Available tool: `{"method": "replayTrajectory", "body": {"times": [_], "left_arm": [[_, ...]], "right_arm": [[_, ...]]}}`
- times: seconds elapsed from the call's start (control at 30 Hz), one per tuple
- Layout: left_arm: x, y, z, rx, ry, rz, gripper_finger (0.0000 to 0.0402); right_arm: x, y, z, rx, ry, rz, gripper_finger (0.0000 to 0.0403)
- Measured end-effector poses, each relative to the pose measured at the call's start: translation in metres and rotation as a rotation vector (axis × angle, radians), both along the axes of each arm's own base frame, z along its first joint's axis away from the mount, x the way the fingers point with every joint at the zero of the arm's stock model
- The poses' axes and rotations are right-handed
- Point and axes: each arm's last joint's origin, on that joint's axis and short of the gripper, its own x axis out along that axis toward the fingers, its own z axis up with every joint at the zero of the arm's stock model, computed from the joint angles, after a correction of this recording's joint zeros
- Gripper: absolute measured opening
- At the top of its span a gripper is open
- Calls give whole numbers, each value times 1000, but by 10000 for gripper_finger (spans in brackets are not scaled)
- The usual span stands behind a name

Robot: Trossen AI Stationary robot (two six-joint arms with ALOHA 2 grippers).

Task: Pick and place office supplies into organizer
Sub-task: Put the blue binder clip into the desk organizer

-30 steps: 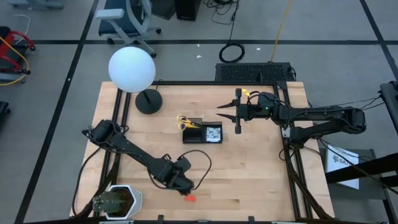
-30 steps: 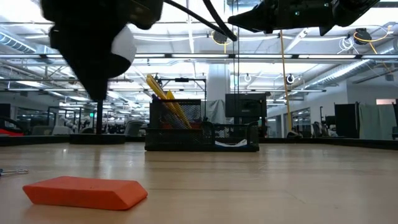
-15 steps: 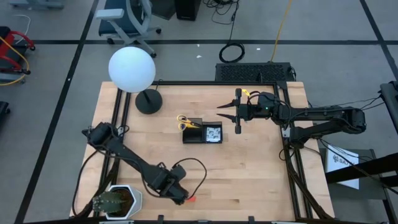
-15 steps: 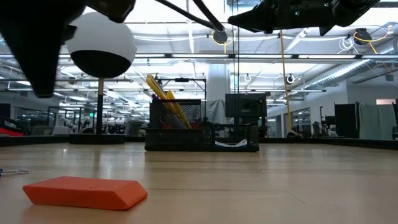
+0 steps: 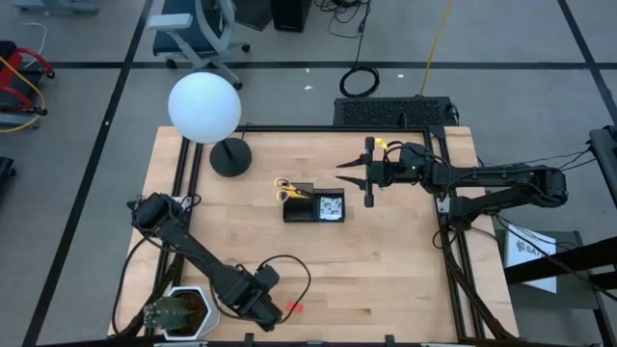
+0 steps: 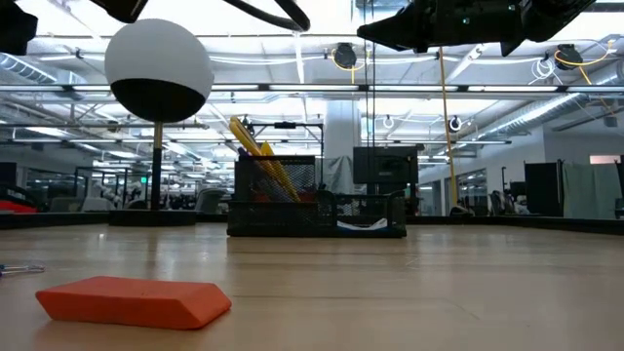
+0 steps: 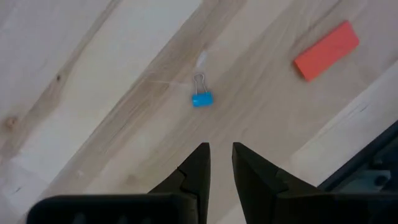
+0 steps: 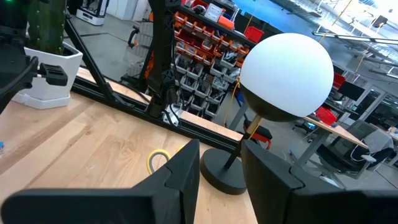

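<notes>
Mid-task, judging by layout: organizer [image 5: 313, 206] sits mid-bench with yellow-handled scissors [image 5: 286, 188] already poking out of its left compartment, something pale lying in the right compartment, not identifiable. Still loose: red eraser [image 5: 295, 307] flat on the bench [image 5: 405, 260] near the front edge, and a small blue binder clip [image 7: 201, 99] lying apart from it, seen whole only from the left wrist.

Left gripper [image 5: 266, 310] low near the front edge, just beside the eraser, not touching it. Jaws nearly closed, only a narrow gap, holding nothing; wrist view looks down past the left fingertips [image 7: 198, 163] at the clip, eraser [image 7: 326, 50] off to the side.

Right gripper [image 5: 366, 172] waiting above the bench just right of the organizer, jaws parted a little, empty, facing the globe lamp [image 5: 204, 108].

Step in hand, as a guess: lining up a pick of one of the two loose items, probably clip or eraser. Next move calls for opening the jaws wider, centring over the chosen item, dropping to bench level, closing, then carrying to the organizer. Clip small and flat, so easy to miss.
</notes>
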Motion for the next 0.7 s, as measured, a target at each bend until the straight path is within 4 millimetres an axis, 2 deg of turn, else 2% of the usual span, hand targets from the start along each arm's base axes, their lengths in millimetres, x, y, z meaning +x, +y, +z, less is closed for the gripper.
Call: {"method": "replayTrajectory", "body": {"times": [0.7], "left_arm": [[3,4,1,126,-96,-46,72]], "right_arm": [[0,0,0,0,0,0,109]]}}
